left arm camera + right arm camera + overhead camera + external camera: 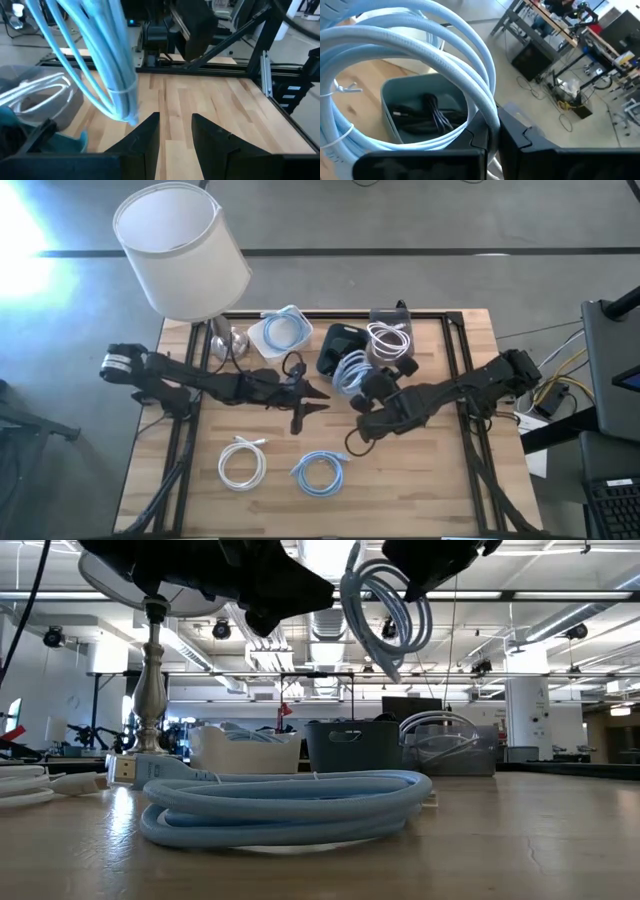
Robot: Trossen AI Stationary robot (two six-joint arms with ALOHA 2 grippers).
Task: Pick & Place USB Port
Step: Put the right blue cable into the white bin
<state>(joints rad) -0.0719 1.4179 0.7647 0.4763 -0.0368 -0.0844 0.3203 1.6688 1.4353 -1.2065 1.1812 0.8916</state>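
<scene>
A light-blue coiled cable (350, 370) hangs in the air from my right gripper (366, 388), which is shut on it above the dark teal bin (338, 340). In the right wrist view the bin (392, 112) lies under the coil (420, 40) and holds black cables (427, 112). In the low view the coil (385, 610) dangles well above the table. My left gripper (308, 398) is open and touches nothing. It hovers just left of the coil, which shows close in front of it in the left wrist view (107, 65). My right gripper (492, 127) pinches the bundled strands of the coil's loop (487, 107) between its two fingers, which lie across the strands. The coil is lifted clear of the table and hangs below the fingers (385, 615), over the teal bin.
A white tub with a blue cable (280, 332) and a clear tub with a white cable (390, 338) flank the bin at the far edge. A lamp (185, 250) stands at the far left. A white coil (242, 463) and a blue coil (320, 472) lie near the front.
</scene>
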